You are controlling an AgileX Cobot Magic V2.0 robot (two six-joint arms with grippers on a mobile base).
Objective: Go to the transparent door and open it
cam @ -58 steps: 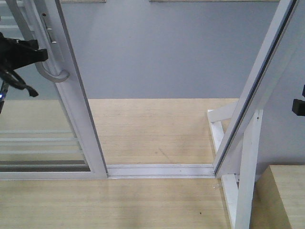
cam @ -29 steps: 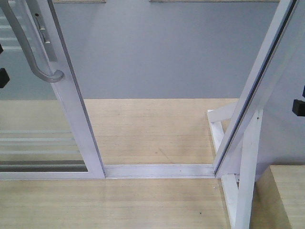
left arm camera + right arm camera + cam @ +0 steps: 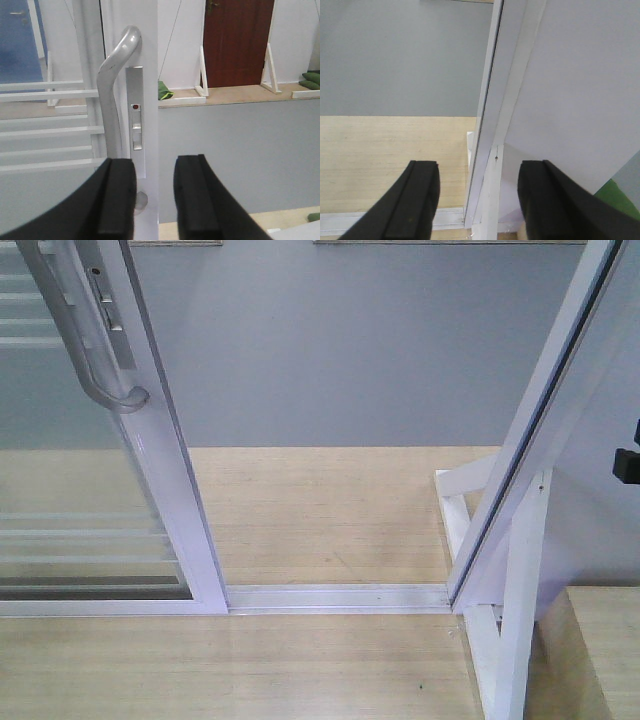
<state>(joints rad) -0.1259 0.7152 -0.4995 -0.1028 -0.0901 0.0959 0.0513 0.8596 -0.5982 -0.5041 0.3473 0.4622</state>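
- Left gripper (image 3: 155, 197): seen from its wrist camera, two black fingers (image 3: 117, 200) parted with a narrow gap between them, holding nothing. It does not show in the front view.
- Transparent door (image 3: 150, 455): its white frame stile stands straight ahead of the left gripper, in line with the gap between the fingers; the wrist view does not show whether the fingers touch the stile. In the front view the door fills the left side, leaning in perspective, its foot resting at the left end of the floor track (image 3: 335, 597).
- Pull handle (image 3: 114, 90): curved, silver-grey, mounted on the stile above and slightly left of the left gripper's gap; not between the fingers.
- Lock plate (image 3: 135, 117): narrow strip just right of the handle, bearing a small red dot and a slider.
- Horizontal white bars (image 3: 50, 130): thin, stacked across the glass to the left of the handle.
- Right gripper (image 3: 477, 200): black fingers spread wide apart, empty, pointed down toward the fixed door frame (image 3: 492, 115); a sliver of it shows at the right edge of the front view.
- Doorway: open gap between the door and the fixed frame, wooden floor (image 3: 320, 510) and grey wall (image 3: 350, 340) visible through it.
- Support brace (image 3: 500, 620): white, angled, at the foot of the fixed frame.
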